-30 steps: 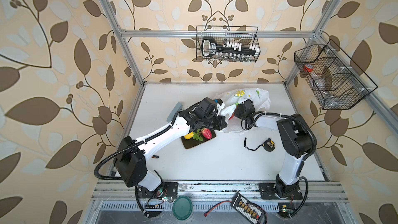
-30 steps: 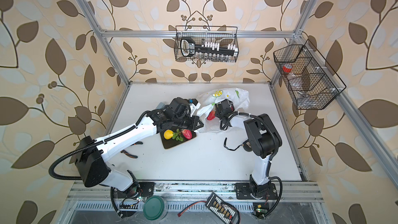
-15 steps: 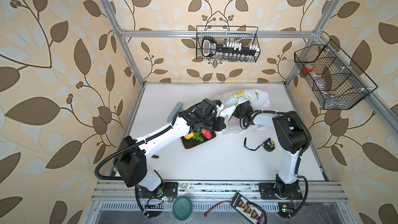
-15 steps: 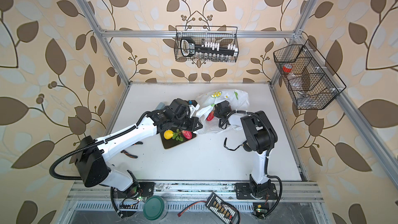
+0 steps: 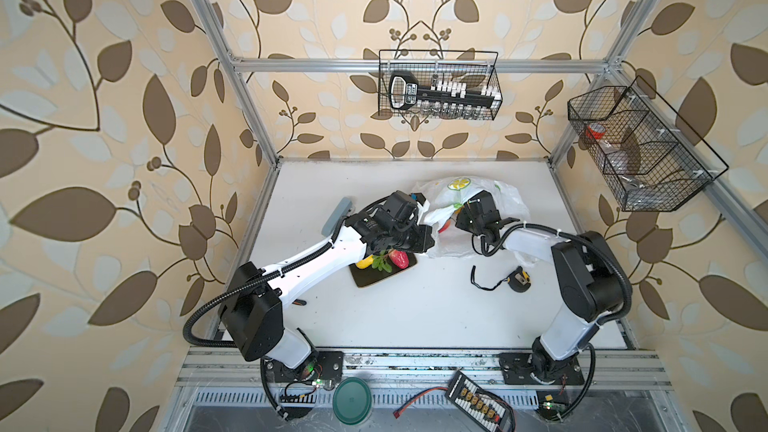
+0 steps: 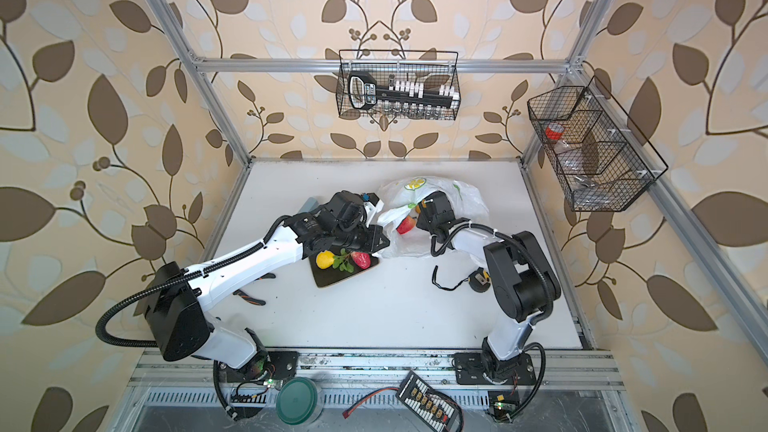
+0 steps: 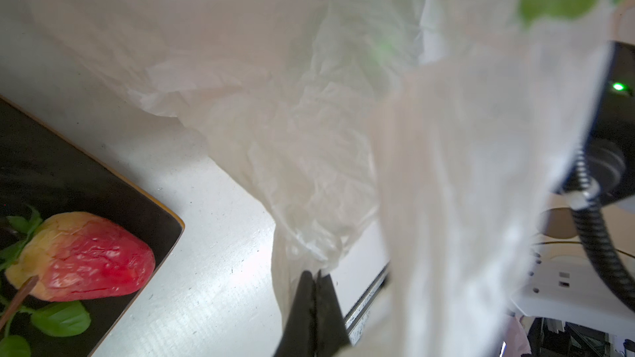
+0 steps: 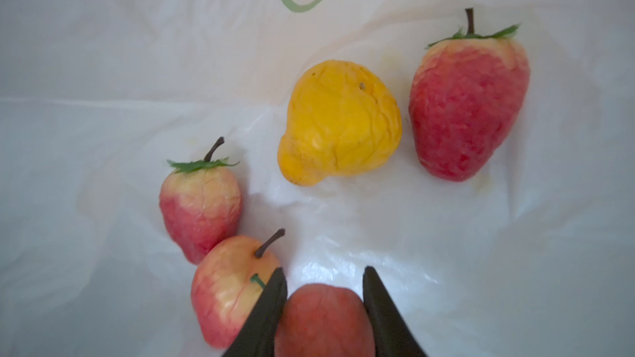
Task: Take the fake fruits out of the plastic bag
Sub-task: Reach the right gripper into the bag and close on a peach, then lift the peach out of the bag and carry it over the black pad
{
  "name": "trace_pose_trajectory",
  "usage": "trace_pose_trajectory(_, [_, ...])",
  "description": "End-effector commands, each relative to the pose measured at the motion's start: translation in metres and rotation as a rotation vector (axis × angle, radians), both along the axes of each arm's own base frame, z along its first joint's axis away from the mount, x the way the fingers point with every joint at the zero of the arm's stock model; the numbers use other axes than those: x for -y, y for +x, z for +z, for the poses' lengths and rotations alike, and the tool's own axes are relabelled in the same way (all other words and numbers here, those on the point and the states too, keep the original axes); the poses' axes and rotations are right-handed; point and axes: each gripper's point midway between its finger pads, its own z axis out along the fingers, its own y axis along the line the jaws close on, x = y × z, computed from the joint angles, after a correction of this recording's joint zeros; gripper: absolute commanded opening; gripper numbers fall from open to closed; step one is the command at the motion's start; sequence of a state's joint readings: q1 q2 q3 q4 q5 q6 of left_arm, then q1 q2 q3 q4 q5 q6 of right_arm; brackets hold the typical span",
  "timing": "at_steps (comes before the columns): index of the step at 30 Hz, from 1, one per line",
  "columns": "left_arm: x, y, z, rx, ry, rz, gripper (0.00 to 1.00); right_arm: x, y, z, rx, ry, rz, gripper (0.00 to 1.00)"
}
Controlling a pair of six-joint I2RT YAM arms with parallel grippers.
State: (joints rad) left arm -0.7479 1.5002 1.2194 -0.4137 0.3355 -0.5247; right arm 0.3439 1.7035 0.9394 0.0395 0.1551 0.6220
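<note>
The plastic bag lies on the white table toward the rear wall, between the two arms, as shown in both top views. Its mouth is turned toward the left arm.

The left gripper is closed. A fold of the bag's film is pinched between its fingers, as seen in the left wrist view, and the film is spread out beyond the fingertips.

The right gripper is positioned inside the bag. Its fingers are closed on a red fruit, with contact visible on both sides of the fruit. In a top view the red fruit is seen at the bag mouth, at the tip of the right gripper.

Four more pieces of fruit are shown on the inner film in the right wrist view: a yellow fruit, a large strawberry just beside it, a small strawberry, and a pink-yellow peach. The peach is touched by the small strawberry and is partly hidden behind one finger of the right gripper.

A dark tray is located just beside the bag, partly under the left wrist. Three items are carried on it: a yellow lemon, a leaf sprig and a tray strawberry. The lemon and the tray strawberry are separated by the leaf sprig.
</note>
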Motion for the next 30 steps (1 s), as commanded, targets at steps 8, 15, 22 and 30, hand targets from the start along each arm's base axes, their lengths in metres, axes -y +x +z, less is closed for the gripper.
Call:
trace_pose_trajectory(8, [0.004,0.015,0.019,0.088,-0.023,0.041,0.00,-0.011,-0.060,0.025,-0.024,-0.005,0.253,0.29])
trace_pose_trajectory(15, [0.002,0.024,0.017,0.088,-0.015,0.072,0.00,-0.023,-0.092,0.068,0.051,0.050,0.390,0.30])
trace_pose_trajectory(22, [0.000,0.031,0.017,0.086,-0.035,0.104,0.00,-0.045,-0.131,0.112,0.162,0.121,0.537,0.29])
trace_pose_trajectory(30, [-0.003,0.046,0.017,0.068,-0.062,0.124,0.00,-0.097,-0.188,0.136,0.317,0.072,0.758,0.29])
